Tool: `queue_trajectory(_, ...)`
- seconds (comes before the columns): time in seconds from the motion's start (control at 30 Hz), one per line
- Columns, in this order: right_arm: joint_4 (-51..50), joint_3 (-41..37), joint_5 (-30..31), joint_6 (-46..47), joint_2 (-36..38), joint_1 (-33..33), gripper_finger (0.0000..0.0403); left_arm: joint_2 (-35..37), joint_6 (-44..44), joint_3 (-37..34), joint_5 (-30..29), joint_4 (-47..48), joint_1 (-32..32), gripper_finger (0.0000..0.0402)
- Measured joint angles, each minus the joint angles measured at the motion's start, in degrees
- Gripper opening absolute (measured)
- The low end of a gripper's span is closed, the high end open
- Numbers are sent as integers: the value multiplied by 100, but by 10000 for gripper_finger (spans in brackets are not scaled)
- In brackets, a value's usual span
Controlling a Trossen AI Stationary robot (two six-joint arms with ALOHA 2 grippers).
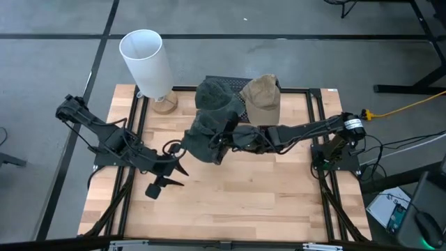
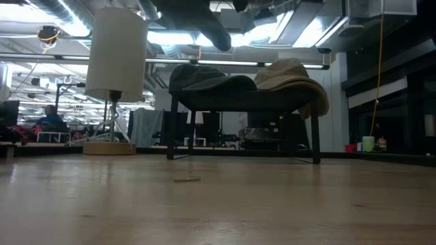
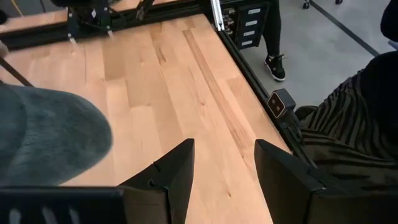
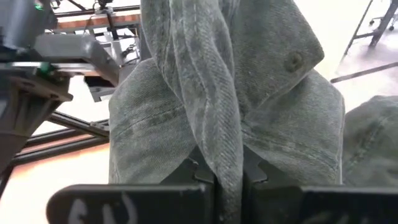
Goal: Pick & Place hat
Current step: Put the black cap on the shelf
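Note:
A grey-green denim hat (image 1: 201, 137) hangs above the table's middle, held by my right gripper (image 1: 218, 144), which reaches in from the right and is shut on it. In the right wrist view the hat (image 4: 261, 106) fills the picture, a stitched eyelet (image 4: 292, 61) showing. A second dark hat (image 1: 212, 94) and a tan hat (image 1: 262, 99) lie on a low black rack (image 2: 245, 102) at the far edge. My left gripper (image 1: 175, 174) waits open over the wood, left of the held hat and not touching it; its wrist view shows the hat (image 3: 43, 140) beside it. My right gripper pinches a bunched fold of the hat's denim (image 4: 227, 155) between its two fingers (image 4: 199, 171), more than one layer thick. The fingers come in about level from the table's right. The hat is lifted clear of the table, and its cloth sags slack around the fingers.
A white-shaded lamp (image 1: 146, 56) on a round wooden base stands at the far left corner. The black rack (image 1: 230, 78) takes up the far middle. Bare wood (image 1: 244, 195) lies toward the near edge. A person's legs (image 3: 273, 37) stand beside the table.

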State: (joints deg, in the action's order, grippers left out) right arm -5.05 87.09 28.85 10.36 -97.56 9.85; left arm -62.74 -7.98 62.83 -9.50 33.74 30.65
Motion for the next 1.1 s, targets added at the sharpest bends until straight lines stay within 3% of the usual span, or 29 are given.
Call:
queue_trajectory(0.5,-179,195,-47,147,-20,-120,16,-52,-198,-1,-236,2,0,158)
queue_trajectory(0.63,-662,655,17,148,-11,-228,16,-52,-198,-1,-304,63,0,157)
queue_trajectory(0.83,-1410,1060,640,347,-11,-454,17,-52,-189,-1,-304,207,0,159)
queue_trajectory(1.1,-2279,1404,705,601,-11,-826,17,-52,-176,-1,-393,577,0,156)
